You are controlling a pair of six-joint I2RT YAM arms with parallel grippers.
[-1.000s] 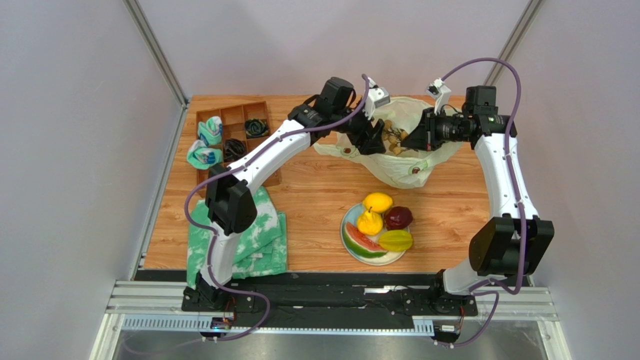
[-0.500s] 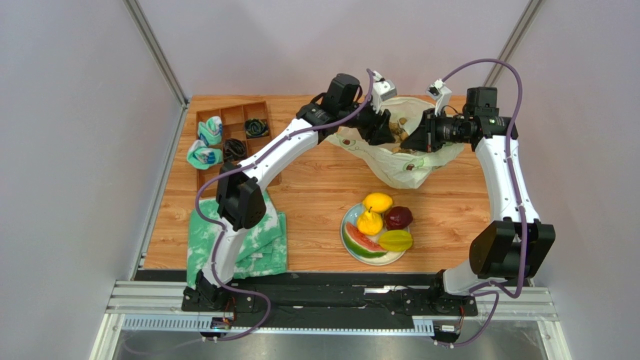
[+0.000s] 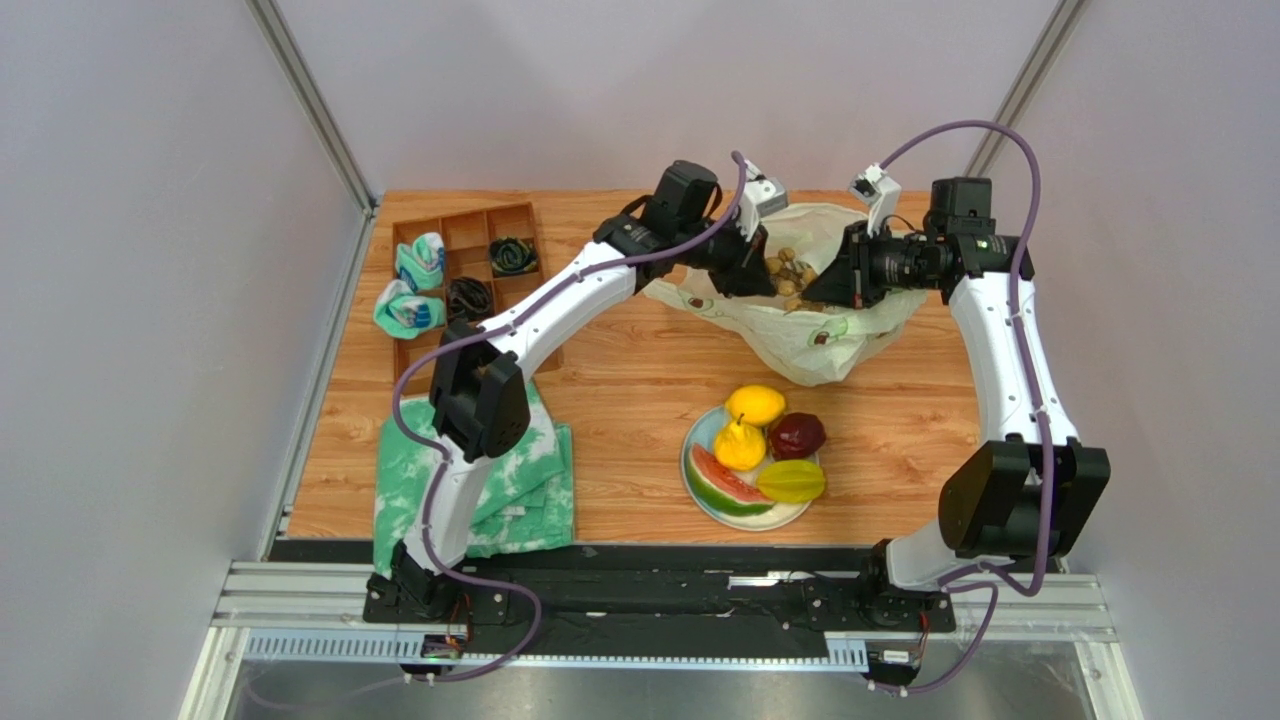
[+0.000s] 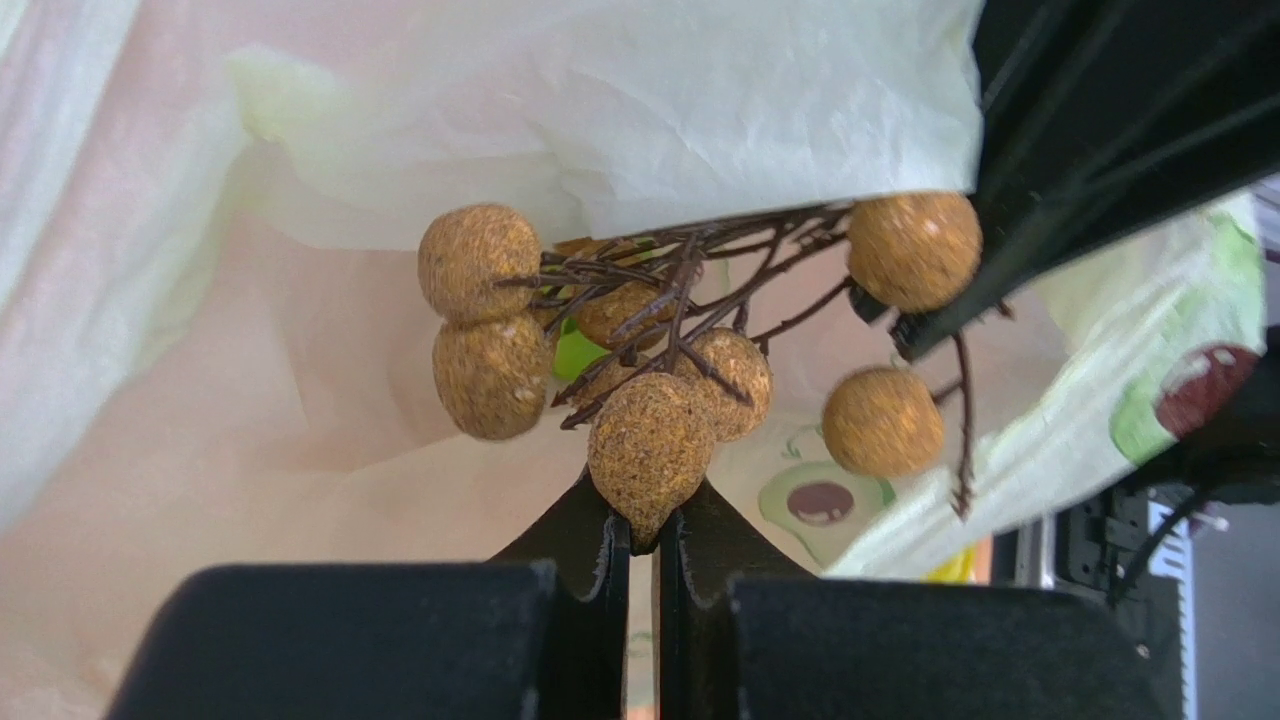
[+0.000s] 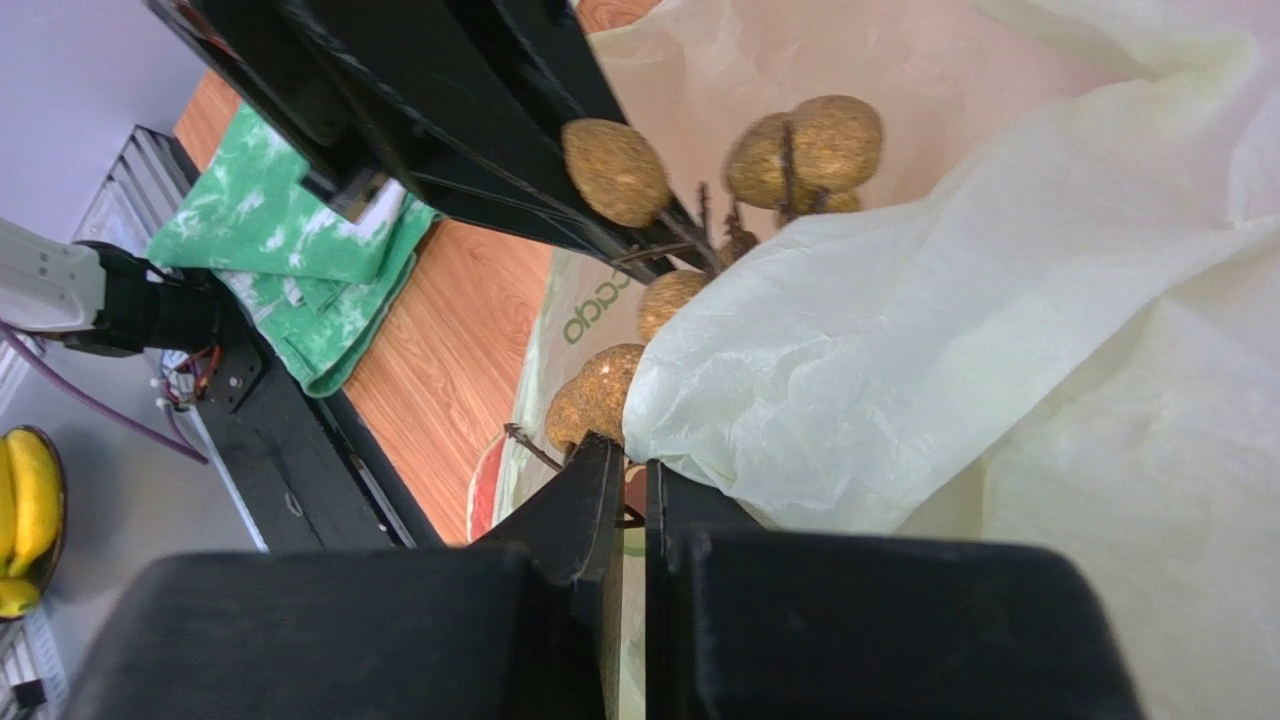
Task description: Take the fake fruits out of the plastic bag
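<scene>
Since a second ago the left jaws have gone from wide apart to closed, while the right arm (image 3: 999, 345) has kept its place.

Nearest, at about 6 o'clock on the wooden surface (image 3: 631, 375), sits the blue-and-cream plate (image 3: 690, 468). It carries five fruits: the lemon (image 3: 756, 404) at its 12 o'clock, the pear (image 3: 738, 446) in the middle, the plum (image 3: 796, 435) at 2 o'clock, the watermelon slice (image 3: 726, 485) at 7 o'clock and the yellow-green oval fruit (image 3: 790, 480) at 4 o'clock. At 8 o'clock on the surface lies the green-and-white cloth (image 3: 519, 480), folded, partly under the left arm (image 3: 556, 293).

Farther back, at about 1 o'clock, the plastic bag (image 3: 812, 342) lies crumpled with its mouth open upward. Inside that mouth is the bunch of small brown balls (image 3: 787, 272) on dark twigs, still within the bag. The left jaws reach in from 9 o'clock and are all but closed, their tips nipping the pointed end of the lowest ball. The right jaws come in from 3 o'clock, closed on a fold of the bag's rim, holding it up beside the bunch.

Farthest left, at 10 o'clock, is a wooden tray (image 3: 466, 233) of compartments holding rolled cloths and dark coils.
</scene>
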